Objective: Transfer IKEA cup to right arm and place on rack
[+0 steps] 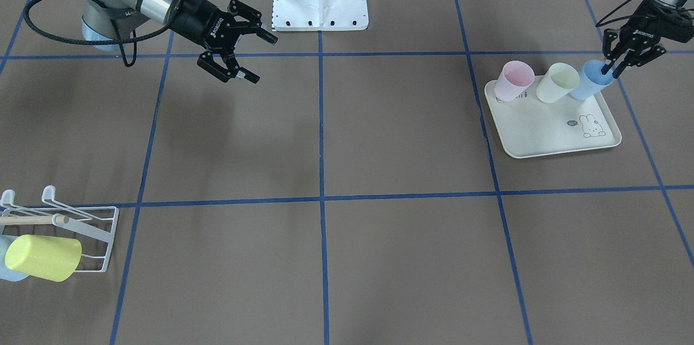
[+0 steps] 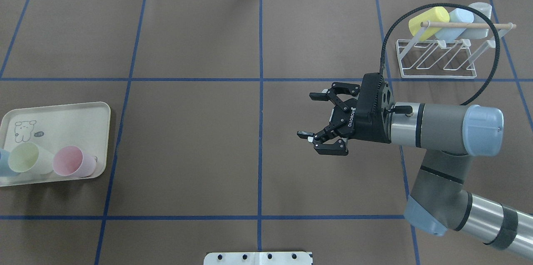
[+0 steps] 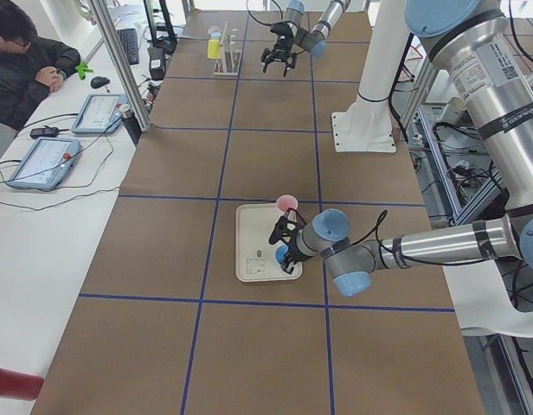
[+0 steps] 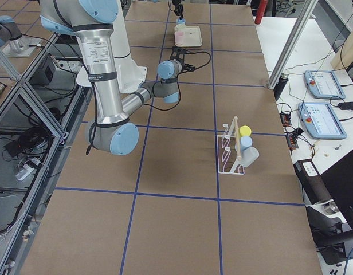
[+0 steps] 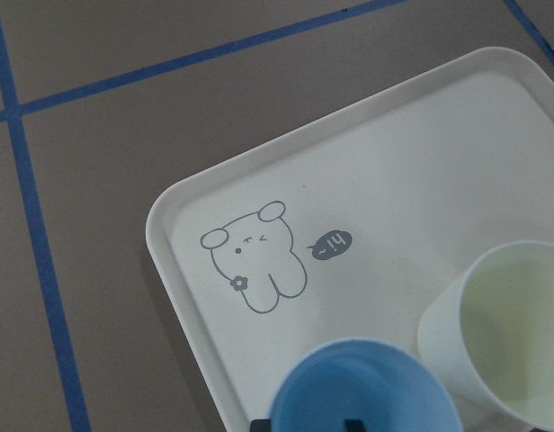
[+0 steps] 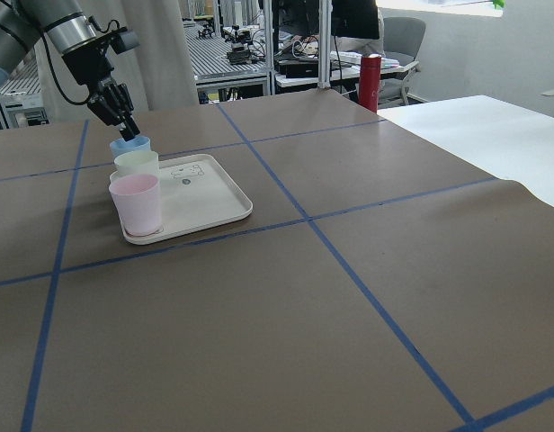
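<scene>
At the upper right of the front-facing view, the left hand (image 1: 612, 69) is drawn narrow. One finger sits inside the blue cup (image 1: 588, 84) and one outside, so it appears about to pinch the wall at the rim. A rim pinch suits a thin, tapered cup and leaves the body free for another hand to take. The blue cup looks to stand at the back corner of the tray (image 1: 542, 152). The pale yellow cup (image 1: 558, 82) is just beside it and the pink cup (image 1: 515, 80) beyond, so coming in from the outer side avoids the neighbours. The cup's base has not yet left the tray.

At the upper left of the same view, the right hand (image 1: 259, 57) hangs above the surface (image 1: 379, 133). Its jaws are spread wide and turned sideways toward the middle, which I read as ready to receive the cup there.

The rack (image 1: 103, 242) stands at the lower left, well apart from both hands. It carries three cups (image 2: 452, 19) tipped on their sides over the prongs. Three prongs along one side look free, one of them likely the blue cup's place.
</scene>
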Tool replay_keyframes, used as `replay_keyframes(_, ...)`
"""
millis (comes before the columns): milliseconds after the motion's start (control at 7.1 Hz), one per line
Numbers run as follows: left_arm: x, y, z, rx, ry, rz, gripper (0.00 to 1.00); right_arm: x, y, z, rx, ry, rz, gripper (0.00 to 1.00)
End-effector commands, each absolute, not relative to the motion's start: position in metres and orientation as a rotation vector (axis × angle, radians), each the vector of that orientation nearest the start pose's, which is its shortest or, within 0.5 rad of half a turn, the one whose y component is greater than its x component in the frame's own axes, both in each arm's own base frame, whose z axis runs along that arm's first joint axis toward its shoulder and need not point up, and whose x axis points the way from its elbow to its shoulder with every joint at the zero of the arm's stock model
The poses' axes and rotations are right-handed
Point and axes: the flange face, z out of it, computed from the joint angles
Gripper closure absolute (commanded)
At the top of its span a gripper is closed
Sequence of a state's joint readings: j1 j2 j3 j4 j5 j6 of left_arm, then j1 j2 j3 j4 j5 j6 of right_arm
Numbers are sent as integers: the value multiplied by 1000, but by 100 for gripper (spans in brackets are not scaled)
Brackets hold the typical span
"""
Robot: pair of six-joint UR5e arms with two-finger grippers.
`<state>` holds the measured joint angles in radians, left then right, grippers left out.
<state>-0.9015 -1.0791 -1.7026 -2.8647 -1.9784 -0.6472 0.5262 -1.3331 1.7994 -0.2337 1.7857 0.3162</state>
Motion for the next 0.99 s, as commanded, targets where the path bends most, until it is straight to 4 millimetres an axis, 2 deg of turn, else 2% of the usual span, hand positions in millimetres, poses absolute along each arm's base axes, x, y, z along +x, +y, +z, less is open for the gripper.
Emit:
replay_keyframes(0,115,-296,649,511,873,214,65,-395,-359,281,1342,-1289,-706,1)
replay_keyframes(141,116,-297,645,515,882,216,55,-395,-359,281,1342,-1289,-706,1)
replay_keyframes(282,116,-297,646,514,883,214,52,-395,-359,280,1344,-1289,-706,1)
replay_keyframes(845,121,-303,640,525,897,220,50,-395,-359,283,1339,-1288,-708,1)
